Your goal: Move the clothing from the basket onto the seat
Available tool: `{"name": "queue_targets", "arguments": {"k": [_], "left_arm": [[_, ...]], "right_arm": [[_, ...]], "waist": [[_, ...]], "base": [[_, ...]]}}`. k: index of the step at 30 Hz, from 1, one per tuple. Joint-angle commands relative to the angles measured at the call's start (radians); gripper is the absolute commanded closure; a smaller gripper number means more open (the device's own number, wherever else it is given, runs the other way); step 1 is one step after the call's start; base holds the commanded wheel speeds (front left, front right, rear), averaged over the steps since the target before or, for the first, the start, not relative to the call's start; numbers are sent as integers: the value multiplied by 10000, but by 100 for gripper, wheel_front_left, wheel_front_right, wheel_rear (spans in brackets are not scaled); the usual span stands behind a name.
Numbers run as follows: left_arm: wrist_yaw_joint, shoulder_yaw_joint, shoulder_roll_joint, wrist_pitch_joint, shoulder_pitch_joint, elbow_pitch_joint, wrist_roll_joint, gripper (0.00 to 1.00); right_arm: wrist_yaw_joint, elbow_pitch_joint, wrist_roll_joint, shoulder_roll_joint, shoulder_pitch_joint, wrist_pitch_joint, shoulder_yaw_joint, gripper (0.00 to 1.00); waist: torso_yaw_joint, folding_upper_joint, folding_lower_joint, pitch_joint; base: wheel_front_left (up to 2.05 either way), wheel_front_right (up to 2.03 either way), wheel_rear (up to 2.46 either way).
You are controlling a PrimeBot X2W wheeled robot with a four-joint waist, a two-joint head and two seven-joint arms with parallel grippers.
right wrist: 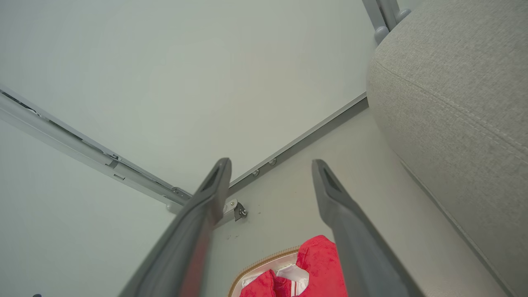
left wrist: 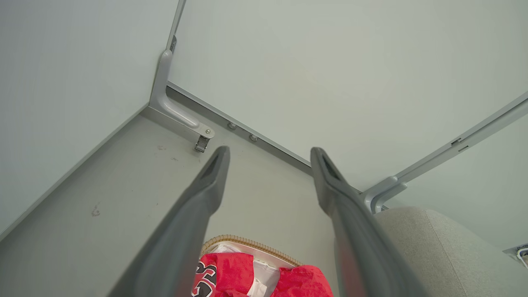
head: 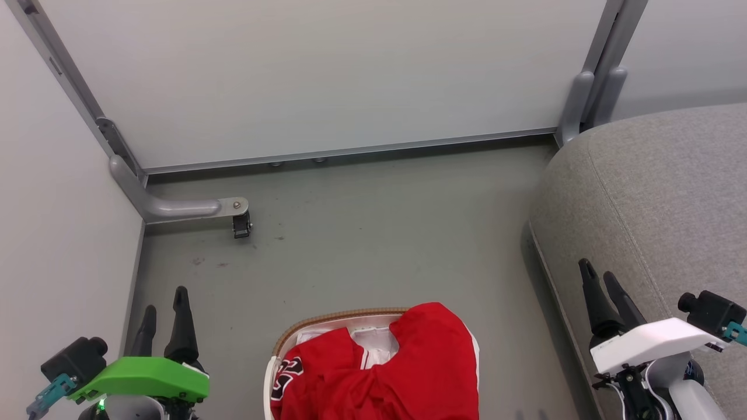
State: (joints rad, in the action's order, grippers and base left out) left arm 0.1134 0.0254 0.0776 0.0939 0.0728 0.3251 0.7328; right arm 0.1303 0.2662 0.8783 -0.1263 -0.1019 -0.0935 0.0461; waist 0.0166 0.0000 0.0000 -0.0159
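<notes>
The basket point(head: 327, 319) stands on the floor at the bottom centre of the head view, its brown rim point(left wrist: 243, 241) and white lining showing. Red clothing point(head: 426, 361) fills it: a plain red piece drapes over the right rim, and a jersey with white trim and a black-and-white number point(head: 287, 373) lies at the left. The grey seat point(head: 659, 198) is at the right. My left gripper point(head: 164, 308) is open at the lower left, apart from the basket. My right gripper point(head: 602, 279) is open in front of the seat. Both hold nothing.
Pale partition walls close the space at the back and left. A grey metal foot with a caster point(head: 241, 224) sticks out from the left corner onto the grey floor point(head: 373, 233). Another grey post point(head: 589, 93) stands at the back right beside the seat.
</notes>
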Motion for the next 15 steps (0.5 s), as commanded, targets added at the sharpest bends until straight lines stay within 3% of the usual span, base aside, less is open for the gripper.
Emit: {"name": "queue_targets", "arguments": {"k": [1,15], "left_arm": [[0,-64,103,109,152,-72,-364,0],[44,-415,191,507,99,60,-2112,0]], "right_arm": [[3,-58,-299,-123,-127,-108,72,0],[4,196,-1831,-253,-180,-511,495,0]], "waist": [[3,0,0,-4],[43,0,0,0]], "base": [[0,0,0],[0,0,0]]}}
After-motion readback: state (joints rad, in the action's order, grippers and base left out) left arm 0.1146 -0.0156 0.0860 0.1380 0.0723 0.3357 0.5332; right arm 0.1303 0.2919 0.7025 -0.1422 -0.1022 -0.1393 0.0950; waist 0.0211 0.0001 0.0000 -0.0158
